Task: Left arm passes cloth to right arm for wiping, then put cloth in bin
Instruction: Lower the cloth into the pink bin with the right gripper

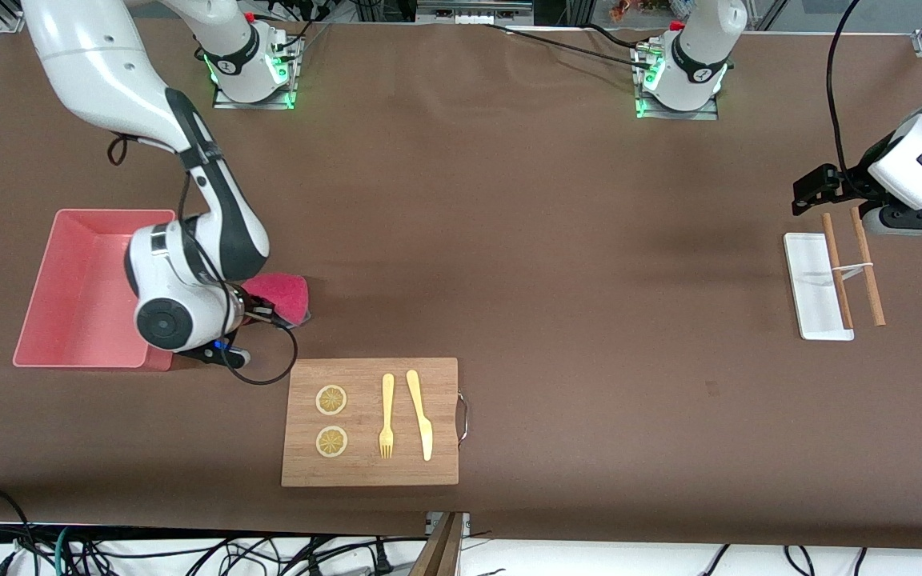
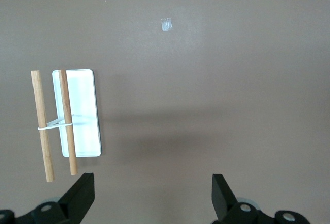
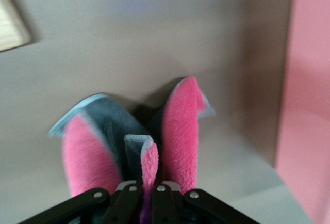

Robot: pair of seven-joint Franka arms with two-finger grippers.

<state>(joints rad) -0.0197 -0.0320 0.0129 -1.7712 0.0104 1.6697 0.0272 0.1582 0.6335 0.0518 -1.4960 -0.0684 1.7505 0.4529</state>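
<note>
The cloth [image 1: 281,294] is pinched in the right gripper [image 3: 147,190], whose fingers are pressed together on a fold of it, as is seen in the right wrist view. The pink face [image 3: 180,131] is turned outward in several folds, and the dark grey face [image 3: 111,123] shows between them. The cloth is held low over the brown table [image 1: 557,240], just beside the bin [image 1: 81,292] and between the bin and the wooden cutting board [image 1: 370,422]; whether it touches the table cannot be told. The right arm [image 1: 189,264] is reached down from its base, and part of the bin's wall is hidden by its wrist.

The bin is placed at the right arm's end of the table. The cutting board is set nearer to the front camera than the cloth. On the board two lemon slices [image 1: 331,420], a yellow fork [image 1: 386,416] and a yellow knife [image 1: 420,414] are laid side by side.

The left gripper [image 2: 153,195] is held with its fingers [image 2: 80,195] spread wide and with nothing between them. It hangs over the table at the left arm's end, near a white tray [image 1: 815,286]. Two wooden sticks [image 1: 853,266], joined by a white band, are laid partly across the tray. The left arm [image 1: 917,164] waits there.
</note>
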